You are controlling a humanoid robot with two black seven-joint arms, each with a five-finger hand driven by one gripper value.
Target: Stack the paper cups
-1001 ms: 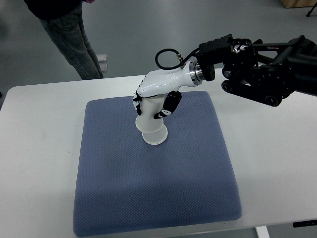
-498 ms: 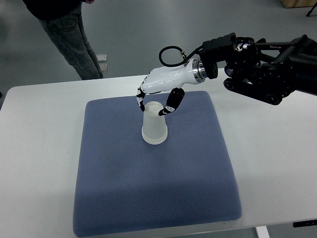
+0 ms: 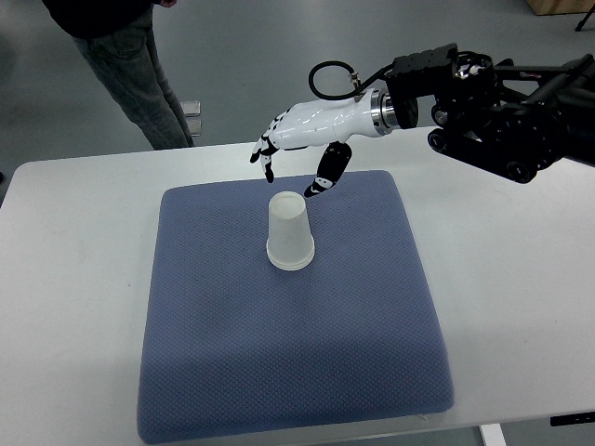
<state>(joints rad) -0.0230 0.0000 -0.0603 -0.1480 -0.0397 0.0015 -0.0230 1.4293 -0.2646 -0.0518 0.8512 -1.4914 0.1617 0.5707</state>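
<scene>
One view only, from above. A white paper cup (image 3: 290, 232) stands upside down near the middle of a blue-grey padded mat (image 3: 279, 372) on a white table (image 3: 65, 279), wide rim down and narrow base up. Whether it is a single cup or several nested together cannot be told from here.

I judge it very light and thin-walled, easy to dent or knock over (the soft mat gives it a less firm footing than bare table would). The best hold would be a gentle pinch around the upper wall, just below the closed base, where the paper is stiffest; a squeeze near the open rim would crush it.

It looks plain, matte, unmarked and tapered, with a clean round rim resting flat.

The right hand (image 3: 297, 139) hovers above and just behind the cup, clear of it, fingers spread loosely and thumb hanging down; it holds nothing. The left arm does not show. A person's legs (image 3: 135, 74) stand beyond the far table edge.
</scene>
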